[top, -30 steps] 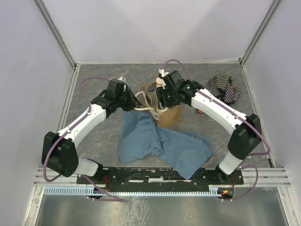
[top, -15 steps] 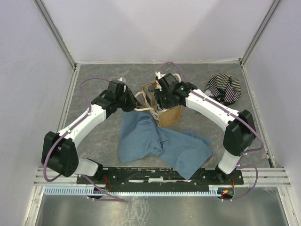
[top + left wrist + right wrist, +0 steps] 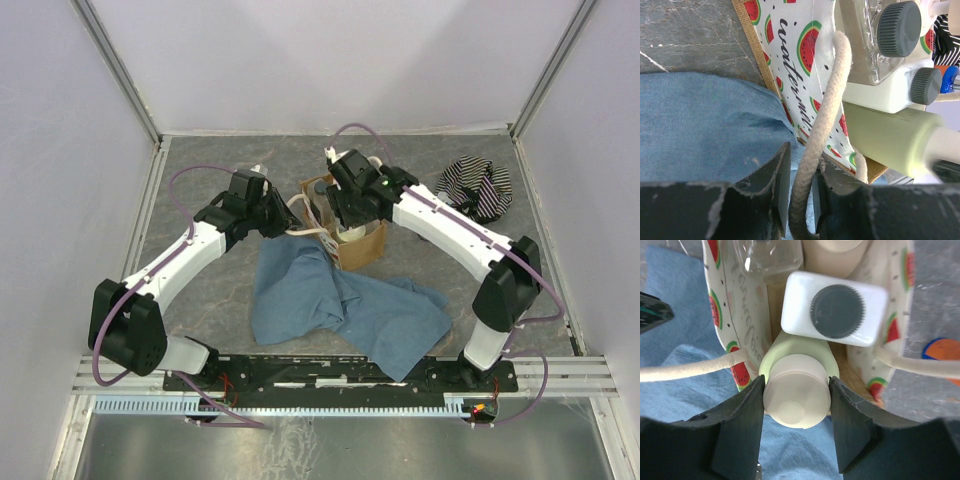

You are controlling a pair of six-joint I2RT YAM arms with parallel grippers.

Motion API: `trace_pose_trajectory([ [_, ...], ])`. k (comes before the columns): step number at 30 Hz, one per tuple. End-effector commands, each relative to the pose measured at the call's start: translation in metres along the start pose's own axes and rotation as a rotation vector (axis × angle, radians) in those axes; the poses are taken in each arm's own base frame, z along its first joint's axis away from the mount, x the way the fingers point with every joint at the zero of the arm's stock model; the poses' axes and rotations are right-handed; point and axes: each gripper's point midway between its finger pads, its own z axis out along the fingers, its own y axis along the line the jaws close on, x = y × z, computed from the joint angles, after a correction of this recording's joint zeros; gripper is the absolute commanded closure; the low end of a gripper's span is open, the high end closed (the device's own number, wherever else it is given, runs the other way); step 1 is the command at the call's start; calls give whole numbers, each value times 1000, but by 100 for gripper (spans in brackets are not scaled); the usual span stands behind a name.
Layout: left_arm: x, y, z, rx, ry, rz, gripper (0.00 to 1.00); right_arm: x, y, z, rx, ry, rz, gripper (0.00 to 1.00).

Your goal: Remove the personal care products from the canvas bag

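The canvas bag (image 3: 362,245) stands upright at mid-table, its watermelon-print outer side showing. My left gripper (image 3: 802,162) (image 3: 284,222) is shut on its cream rope handle (image 3: 826,110) at the bag's left side. My right gripper (image 3: 796,385) (image 3: 346,212) reaches into the bag's mouth. It is shut on the cream cap (image 3: 796,395) of the pale yellow-green bottle (image 3: 885,140), which tilts out of the bag. Still inside are a white square bottle with a dark cap (image 3: 835,310), a clear bottle (image 3: 770,255) and a tan bottle (image 3: 835,244).
The large blue-grey cloth (image 3: 340,300) lies crumpled in front of and partly under the bag. The black-and-white striped cloth (image 3: 478,188) sits at the back right. An orange object (image 3: 942,347) lies on the grey table right of the bag. Walls enclose three sides.
My right arm has stayed over the bag's mouth, and its jaws now grip the cream cap. The left arm has held still on the handle.
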Motion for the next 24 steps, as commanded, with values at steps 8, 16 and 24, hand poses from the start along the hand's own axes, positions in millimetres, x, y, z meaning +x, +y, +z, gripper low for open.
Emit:
trace_pose_trajectory([
  [8,-3,-9,-13,28,-26,-6,71,-101,-73,-184,129,-474,126,51],
  [16,-1,-9,-12,35,-19,-12,71,-88,-113,-196,200,-450,190,49],
  [24,2,-6,-12,31,-19,-25,71,-38,-149,-151,239,-342,322,48],
])
